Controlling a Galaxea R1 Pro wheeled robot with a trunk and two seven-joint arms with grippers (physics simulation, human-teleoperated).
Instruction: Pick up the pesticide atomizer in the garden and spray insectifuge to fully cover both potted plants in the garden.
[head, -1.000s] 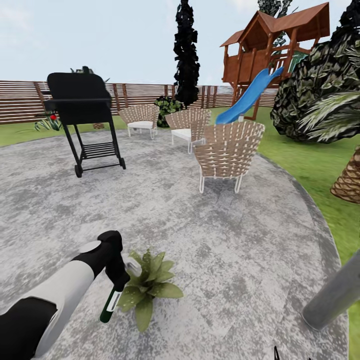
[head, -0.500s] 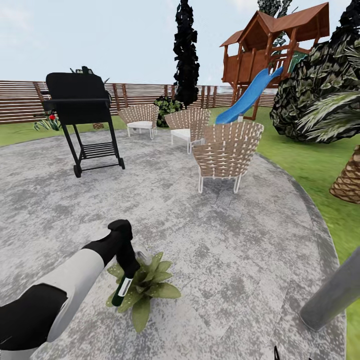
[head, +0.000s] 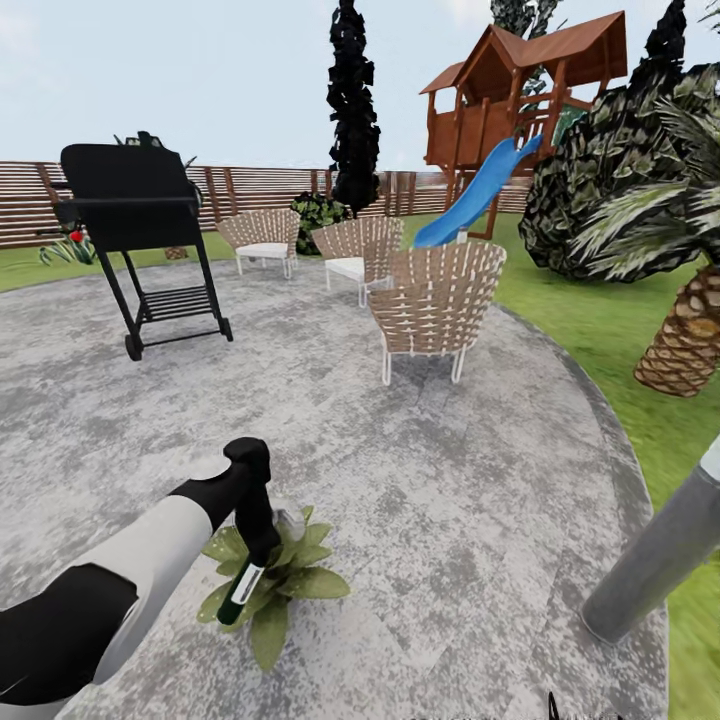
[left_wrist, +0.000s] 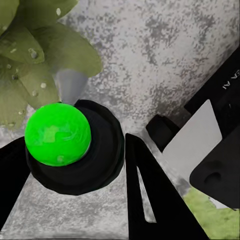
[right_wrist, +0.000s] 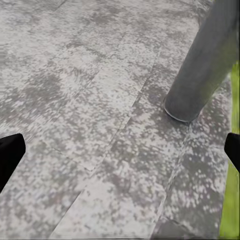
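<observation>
The left gripper (head: 252, 540) has its jaws clamped on the slim dark green pesticide atomizer with a white label (head: 241, 592), which hangs down from the jaws over the low rosette of broad pointed green leaves, one of the potted plants (head: 285, 585), standing on the round mottled grey paved patio (head: 420, 500). Through the left wrist camera the bottle's round end, bright green inside a dark collar (left_wrist: 58, 134), sits between the two black fingers (left_wrist: 145, 190), and a pale grey cone of spray (left_wrist: 70, 85) fans out beyond it toward leaves (left_wrist: 35, 55) beaded with droplets. So the pick-up looks done and the spraying of this plant appears under way; whether the leaves are fully covered cannot be told, since droplets show only on the few leaves beyond the jaws. A second rosette is still to be found and sprayed, so I judge the task roughly half done at best. The right gripper (right_wrist: 120, 152) hangs with its jaws wide apart, nothing between them, the paving lying beyond and a grey cylindrical bollard lamp post (right_wrist: 207, 60) rising ahead of one fingertip. Far beyond the left jaws stand woven wicker chairs (head: 435, 300) and a black wheeled grill (head: 135, 200).
</observation>
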